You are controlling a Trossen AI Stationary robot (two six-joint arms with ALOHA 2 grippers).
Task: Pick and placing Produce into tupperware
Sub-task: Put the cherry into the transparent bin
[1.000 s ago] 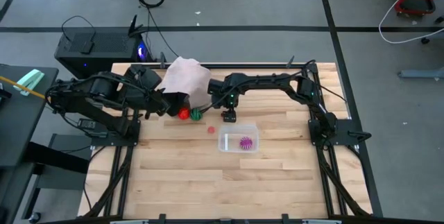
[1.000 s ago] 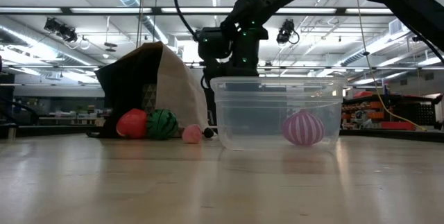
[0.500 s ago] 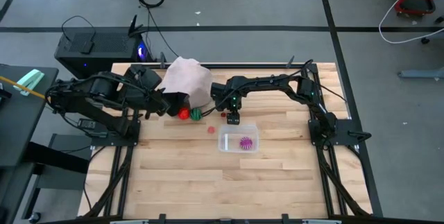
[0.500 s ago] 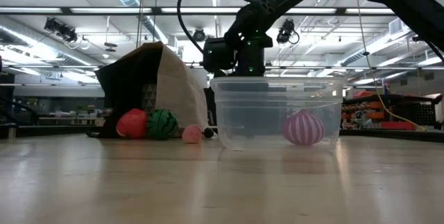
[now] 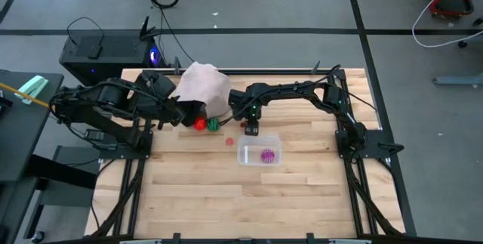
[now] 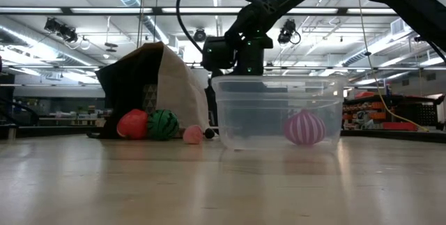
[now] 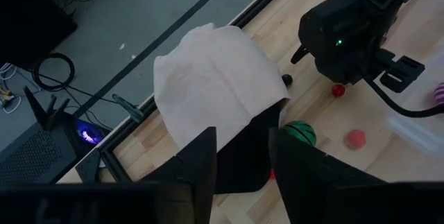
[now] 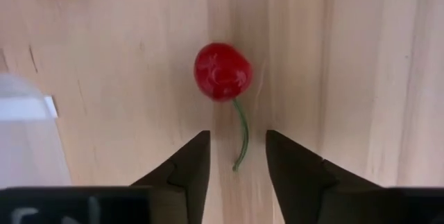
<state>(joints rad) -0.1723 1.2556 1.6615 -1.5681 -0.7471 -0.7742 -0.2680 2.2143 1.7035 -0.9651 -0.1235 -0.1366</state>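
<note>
A small red cherry [image 8: 222,70] lies on the wooden table with its green stem [image 8: 241,130] running back between the fingers of my right gripper [image 8: 236,135]. That gripper points straight down and is open, and neither finger touches the stem. The clear tupperware [image 5: 260,153] stands just near of it, with a spiky magenta piece [image 5: 266,155] inside. A red piece [image 5: 199,123], a green one [image 5: 213,125] and a small pink one [image 5: 229,141] lie by the mouth of the pale bag [image 5: 202,85]. My left gripper [image 5: 183,112] is high above the table, clear of that mouth. My left gripper has nothing between its two fingers, coming slantwise from above on the table's left. The mouth stands open by itself, its dark inside [image 6: 129,86] showing, and the bag's bottom rests on the table.
A tiny dark ball [image 7: 286,80] lies on the table beyond the cherry. A black box [image 5: 106,51] stands off the far left corner. Bare wood spreads over the near half of the table [image 5: 241,206].
</note>
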